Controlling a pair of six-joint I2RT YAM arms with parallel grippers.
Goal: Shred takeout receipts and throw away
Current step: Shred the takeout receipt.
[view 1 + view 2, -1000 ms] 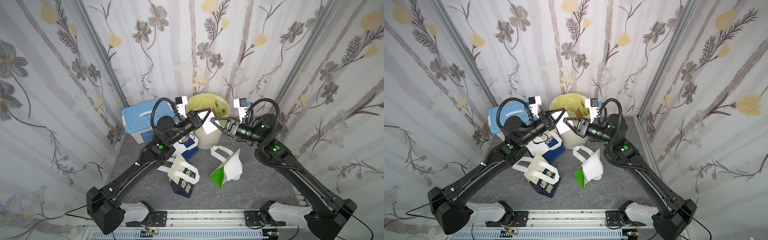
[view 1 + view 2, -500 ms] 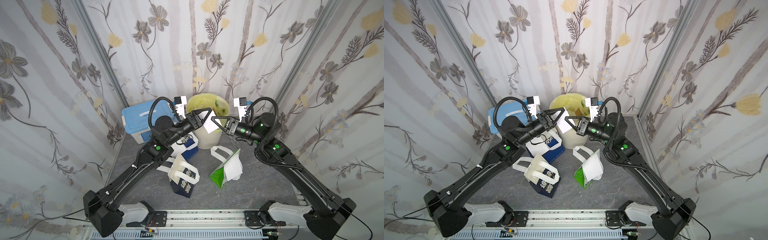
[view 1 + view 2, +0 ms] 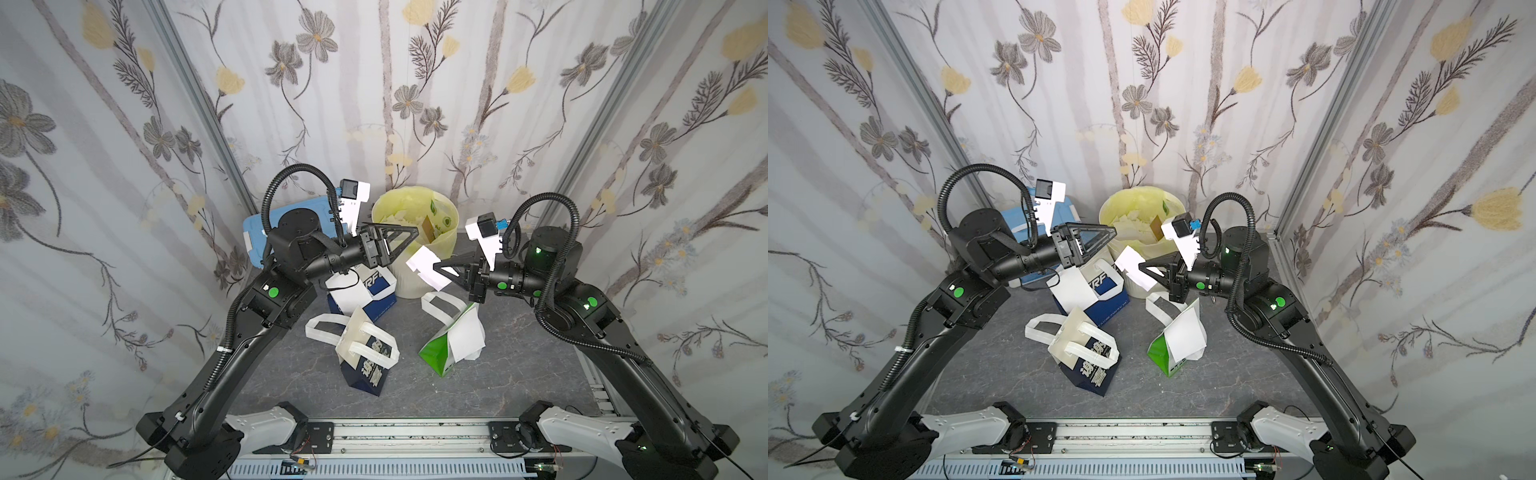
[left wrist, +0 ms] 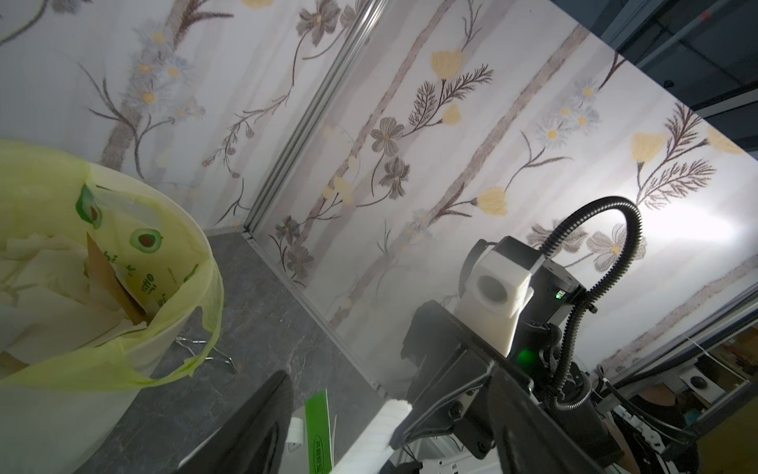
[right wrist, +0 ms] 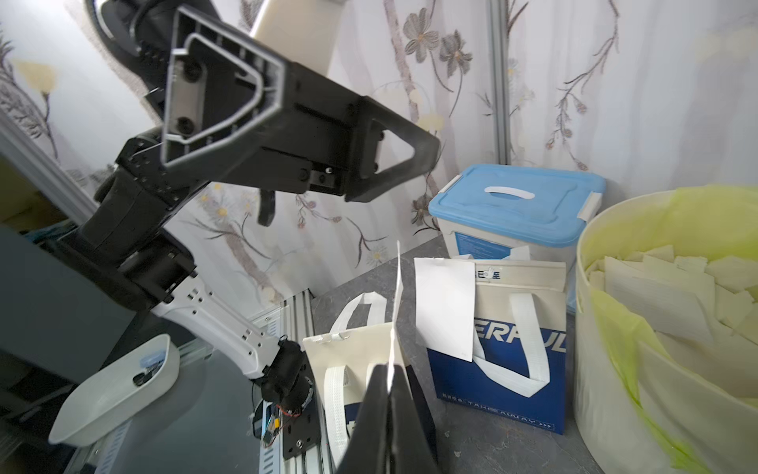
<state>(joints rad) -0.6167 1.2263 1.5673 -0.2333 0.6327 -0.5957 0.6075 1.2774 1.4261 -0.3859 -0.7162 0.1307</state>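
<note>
Since the earlier frame, the left claw point(image 3: 405, 241) has opened and released the paper. Its jaws now stand apart with nothing between them, as the right wrist view confirms, and it hovers at the 7 o'clock rim of the waste bin point(image 3: 405, 286). The right claw point(image 3: 438, 265) has closed and drawn toward 6 o'clock. It is together, clamped on a torn receipt piece point(image 3: 419, 259). That piece hangs in the air just outside the bin at 6 o'clock of its wall, above the worktop point(image 3: 519, 374) and not over the opening. Task status, judged from the present layout, is partly complete: white shreds point(image 3: 395, 216) already lie inside the yellow-green liner. The held piece has yet to be carried over the rim and released. Two intact sheets also remain to be processed. The first receipt point(image 3: 347, 295) rests against the upright navy bag point(image 3: 382, 291) at 7 o'clock of the bin, and the second receipt point(image 3: 467, 336) lies on the green-and-white bag point(image 3: 434, 353) at 5 o'clock. The front navy bag point(image 3: 370, 370) carries no sheet. In both top views the held piece's long axis runs roughly from 10 o'clock to 4 o'clock, with the free end toward 10 o'clock, facing the left claw. In the right wrist view it appears edge-on, extending straight out of the claw tips.
</note>
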